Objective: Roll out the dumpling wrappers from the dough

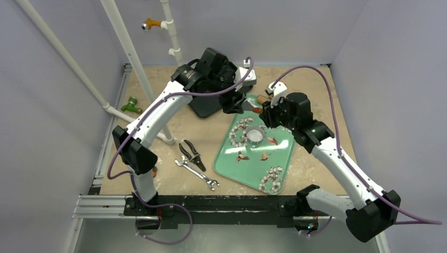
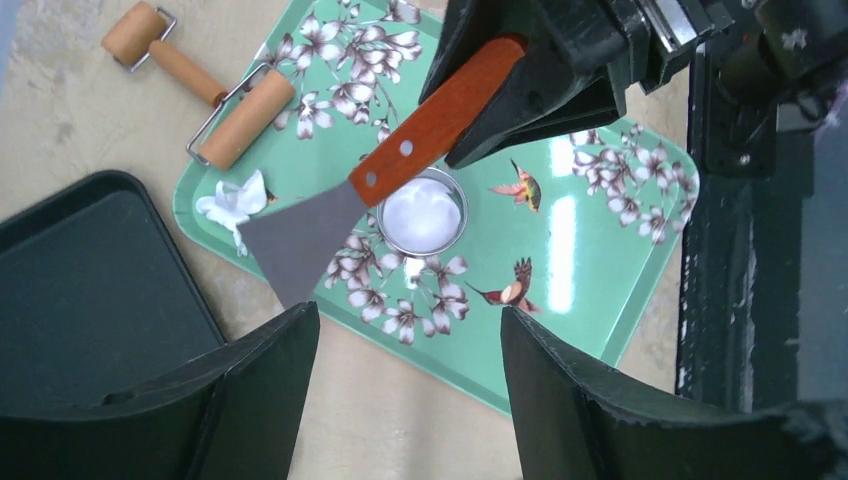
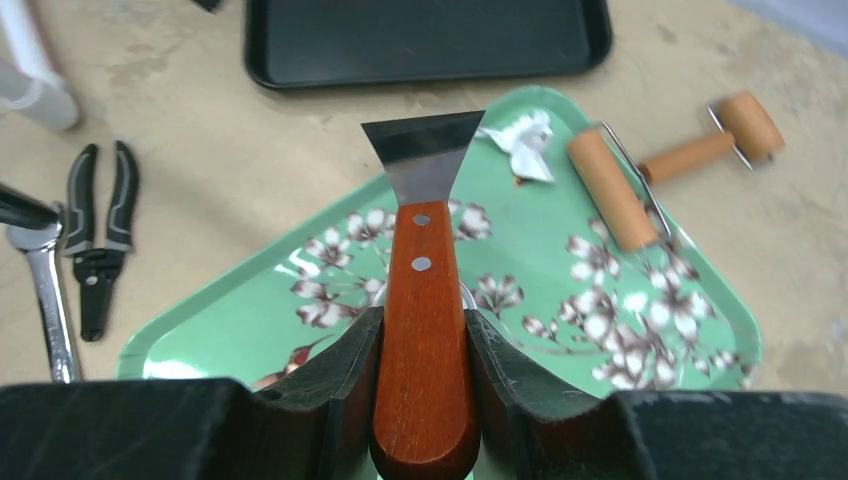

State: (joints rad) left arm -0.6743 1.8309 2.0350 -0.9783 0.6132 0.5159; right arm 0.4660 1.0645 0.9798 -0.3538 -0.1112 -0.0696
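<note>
- tan stone-look table [image 1: 203, 137]: carries everything below.
- mint-green rectangular tray with white blossom and bird prints [image 1: 282, 153]: the landmark for every place here.
- black rectangular plastic tray [image 2: 80, 270]: on the table just past the green tray's far left corner, not touching it.
- left gripper [image 2: 405, 330]: hangs above the green tray's far left part, jaws spread wide with nothing between them.
- right gripper [image 3: 423, 330]: above the green tray's far end, jaws clamped on the scraper's handle.
- scraper with a red-brown wooden handle and flat steel blade [image 3: 420, 260]: held clear of the green tray, blade reaching out over its far left edge.
- pale wooden double-headed roller with wire forks [image 2: 245, 115]: big head on the green tray's far end, small head off it on the table.
- black-handled pliers [image 1: 192, 154] and a steel wrench [image 1: 197, 173]: on the table left of the green tray.
- shiny round metal tin: stands on the green tray near its middle.
- white flour: lies inside the metal tin (filling it edge to edge).
- crumpled white scrap [image 2: 232, 200]: on the green tray's far left rim.
</note>
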